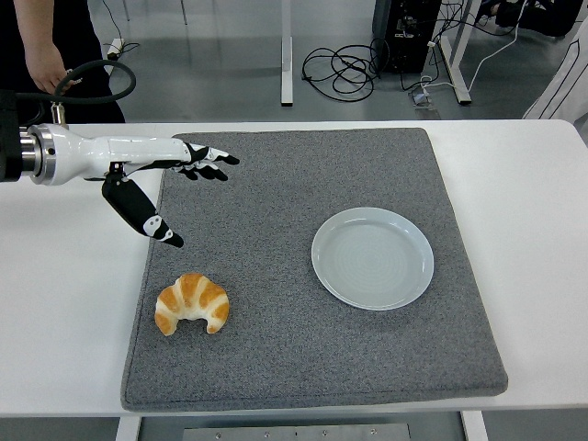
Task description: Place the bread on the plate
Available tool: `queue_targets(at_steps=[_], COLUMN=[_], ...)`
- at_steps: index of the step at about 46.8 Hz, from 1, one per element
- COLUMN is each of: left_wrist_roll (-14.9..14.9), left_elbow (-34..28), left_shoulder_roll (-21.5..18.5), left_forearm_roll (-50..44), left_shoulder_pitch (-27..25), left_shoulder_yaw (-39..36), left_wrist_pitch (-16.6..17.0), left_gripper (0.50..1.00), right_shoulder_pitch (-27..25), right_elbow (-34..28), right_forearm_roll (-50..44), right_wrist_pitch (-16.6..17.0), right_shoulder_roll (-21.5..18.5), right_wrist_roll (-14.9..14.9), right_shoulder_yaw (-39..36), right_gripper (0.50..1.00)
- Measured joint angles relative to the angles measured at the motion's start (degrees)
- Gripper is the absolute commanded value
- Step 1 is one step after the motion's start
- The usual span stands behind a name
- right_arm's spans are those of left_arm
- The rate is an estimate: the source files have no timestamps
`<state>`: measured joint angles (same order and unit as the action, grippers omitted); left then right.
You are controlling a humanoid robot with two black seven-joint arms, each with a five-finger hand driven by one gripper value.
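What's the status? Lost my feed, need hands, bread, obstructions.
Left hand open, above the mat's far left, holding nothing. Croissant on mat, near left. Plate empty. Nothing between them.

Left hand (161, 184) at frame's upper left, fingers spread, thumb angled downward; holding nothing. Forearm roughly horizontal.

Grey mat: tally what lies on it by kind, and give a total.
Croissant: 1, near the mat's front left corner
Pale blue plate: 1, empty, right of centre
Total: 2
The left hand hovers open above the grey mat, holding nothing.
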<state>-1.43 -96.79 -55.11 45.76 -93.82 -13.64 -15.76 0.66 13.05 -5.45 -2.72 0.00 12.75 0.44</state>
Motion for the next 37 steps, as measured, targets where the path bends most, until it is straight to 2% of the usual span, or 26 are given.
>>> queue_targets(at_steps=[8, 17, 21, 27, 30, 37], left_wrist_roll=[-0.5, -1.0, -2.3, -5.2, -6.4, -7.1], left_elbow=[-2.8, -3.2, -3.2, -2.7, -2.4, -1.8], left_shoulder_roll=[-2.9, -5.5, -5.9, -4.9, -3.3, -1.1], left_forearm_roll=[4.3, 9.6, 13.0, 19.4, 21.0, 21.4], left_shoulder_pitch=[1.2, 7.4, 11.9, 18.5, 20.9, 24.3], left_shoulder_yaw=[0.0, 0.2, 0.8, 1.4, 1.7, 2.0], left_wrist_pitch=[-0.2, 1.7, 5.2, 14.0, 17.3, 20.5], left_gripper=[0.911, 0.905, 0.905, 0.905, 0.905, 0.905], right_shoulder_pitch=[0.1, 0.1, 0.1, 0.1, 0.1, 0.1], right_elbow=[0.0, 0.0, 0.0, 0.0, 0.0, 0.0], right_forearm_roll=[0.0, 0.0, 0.0, 0.0, 0.0, 0.0], right_wrist_pitch=[0.0, 0.0, 0.0, 0.0, 0.0, 0.0], right_shoulder_roll=[0.0, 0.0, 0.0, 0.0, 0.0, 0.0], right_wrist_roll=[0.0, 0.0, 0.0, 0.0, 0.0, 0.0], right_shoulder_yaw=[-0.1, -0.1, -0.1, -0.1, -0.1, 0.0], right_gripper=[1.0, 1.0, 1.0, 1.0, 1.0, 1.0])
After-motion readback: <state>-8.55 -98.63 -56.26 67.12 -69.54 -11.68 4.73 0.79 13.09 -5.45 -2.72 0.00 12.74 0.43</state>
